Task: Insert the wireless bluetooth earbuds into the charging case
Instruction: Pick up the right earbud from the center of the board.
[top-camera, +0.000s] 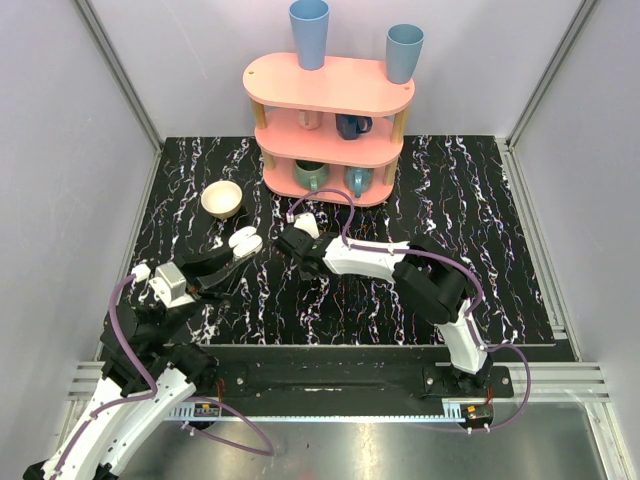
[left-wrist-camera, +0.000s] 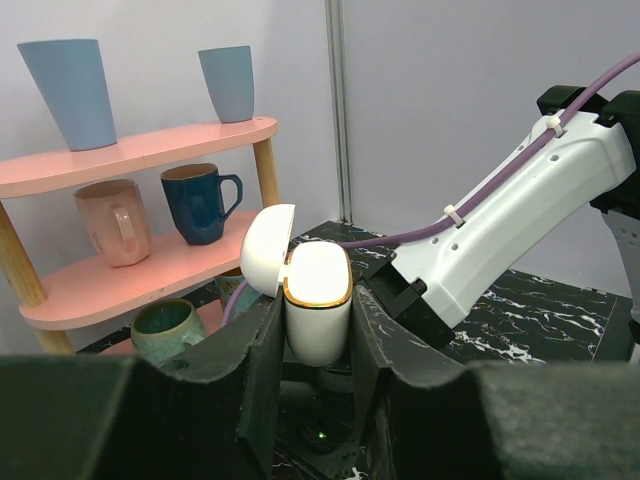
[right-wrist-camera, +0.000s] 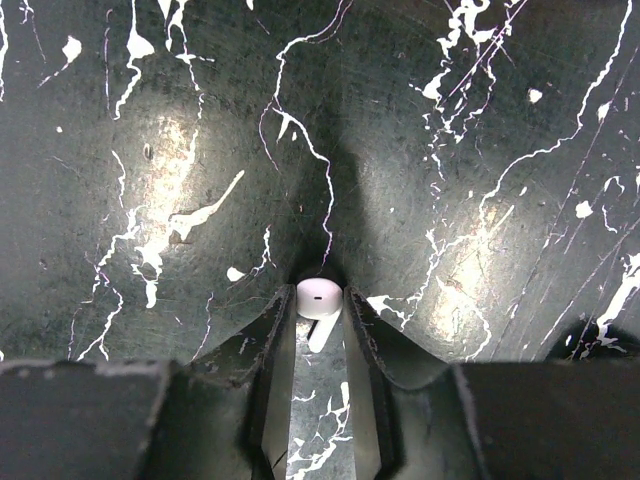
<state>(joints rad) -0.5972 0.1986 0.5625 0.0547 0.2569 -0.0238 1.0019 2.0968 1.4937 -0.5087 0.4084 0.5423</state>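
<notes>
Although the charging case is open and held ready, the task looks to be at an early stage. No earbud can be seen seated in it, and the one earbud in view is low at the desk, not yet carried over. Whether another earbud already sits inside the case cannot be told, since its top is seen only from the side.

The left gripper is closed firmly on the lower body of the case. It holds the case just nearer the arms than the bowl and slightly to the bowl's right. The case stands upright with its long axis roughly level and its gold-rimmed mouth facing up. Its lid is swung back on the hinge, apparently toward the bowl.

The right gripper works farther from the bowl, just beyond the case. Its jaws are drawn nearly together, with the fingertips against either side of the earbud's rounded head. Whether the earbud is clear of the desk cannot be told. Its long axis runs along the gap between the fingers. The head is at the tips, on the bowl's side, and the stem trails back toward the wrist, leaning a little to one side.

By my reading, what remains is to lift the earbud, turn its stem downward, bring it over the case's mouth and lower it in.
</notes>
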